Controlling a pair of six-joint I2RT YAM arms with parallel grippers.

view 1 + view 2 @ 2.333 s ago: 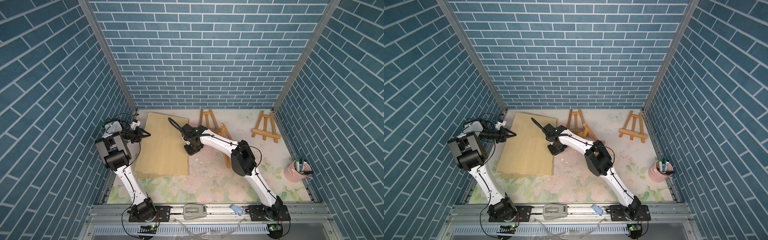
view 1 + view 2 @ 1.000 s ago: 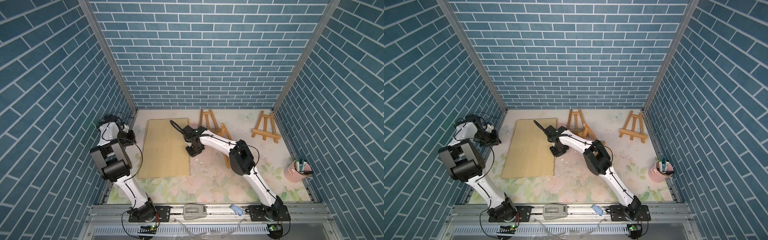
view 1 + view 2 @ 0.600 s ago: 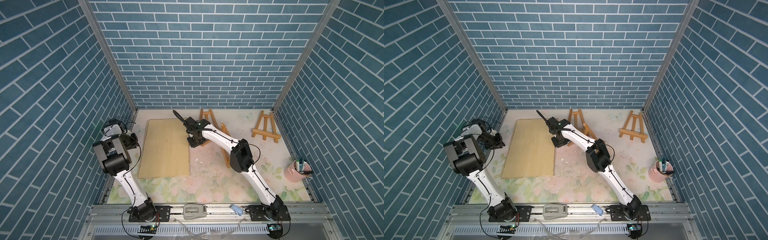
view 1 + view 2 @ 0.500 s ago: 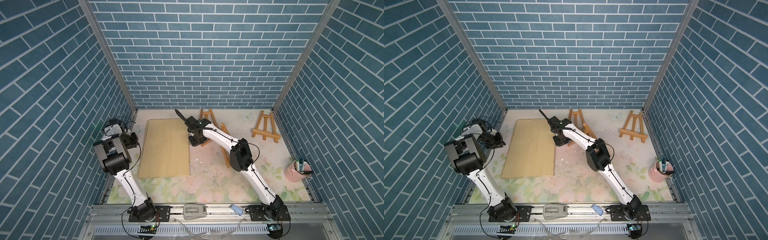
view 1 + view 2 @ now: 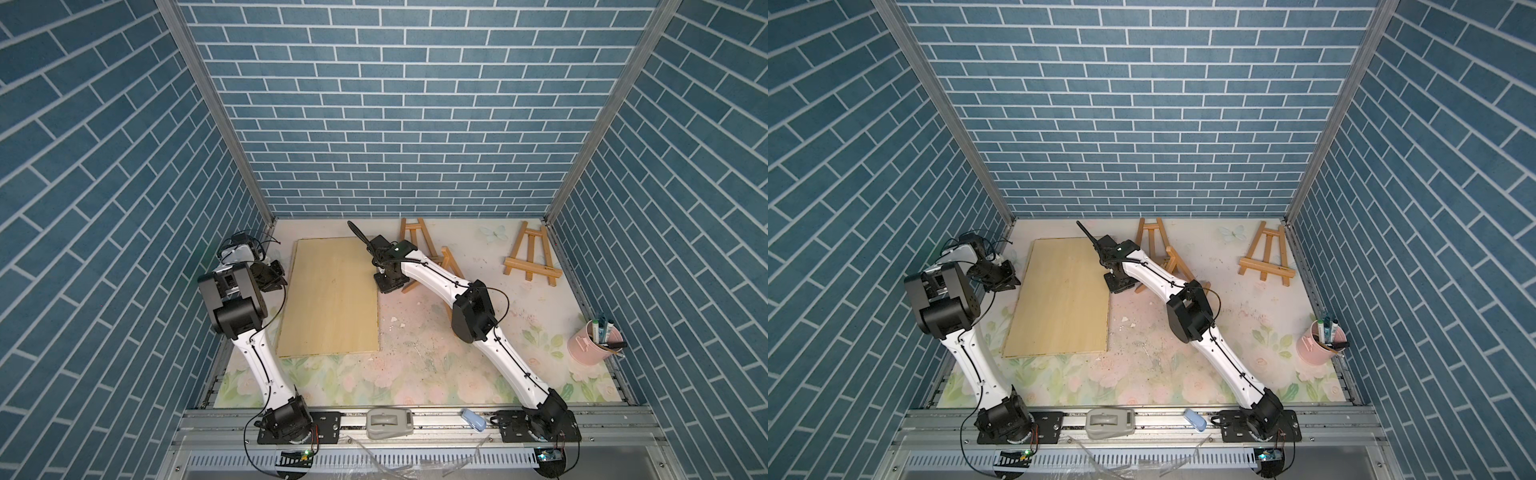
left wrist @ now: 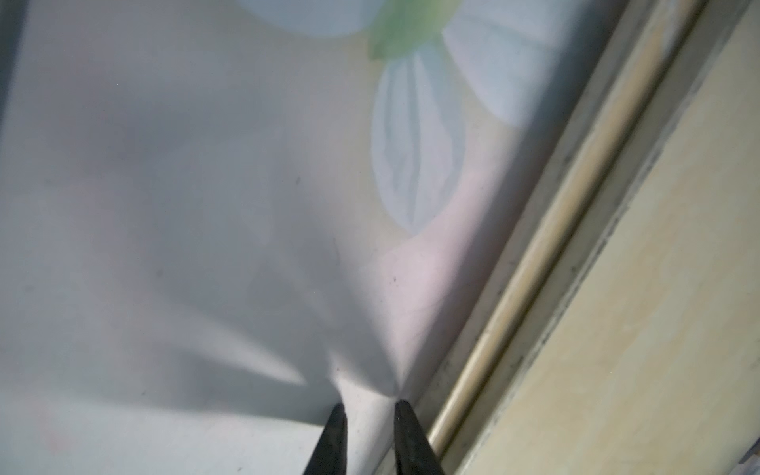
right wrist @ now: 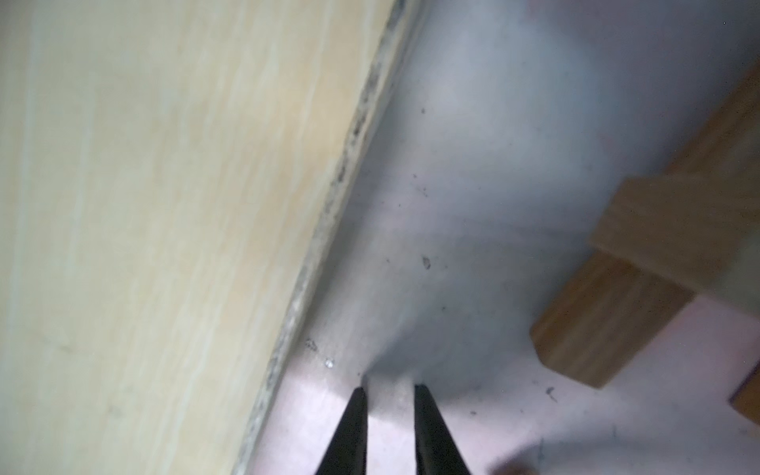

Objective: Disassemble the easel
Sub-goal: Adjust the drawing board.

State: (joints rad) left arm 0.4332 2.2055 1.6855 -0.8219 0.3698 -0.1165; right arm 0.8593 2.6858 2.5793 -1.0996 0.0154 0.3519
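- Top views: the board (image 5: pixel 332 299) now lies flat and square on the left half of the counter (image 5: pixel 415 365). Moments ago it sat skewed, with both arms at it.
- The left pincer (image 6: pixel 368 405) has drawn back toward the counter's left edge, tips slightly apart and empty.
- The right pincer (image 7: pixel 388 388) has come off the board's right edge, tips slightly apart and empty.
- The easel (image 5: pixel 411 227) stands at the middle of the back edge, just right of the board.
- With the board set down, pushing the stacked boards even from both sides is likely next.

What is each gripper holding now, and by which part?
Nothing. The left gripper and right gripper each show a narrow empty gap, beside the wooden board.
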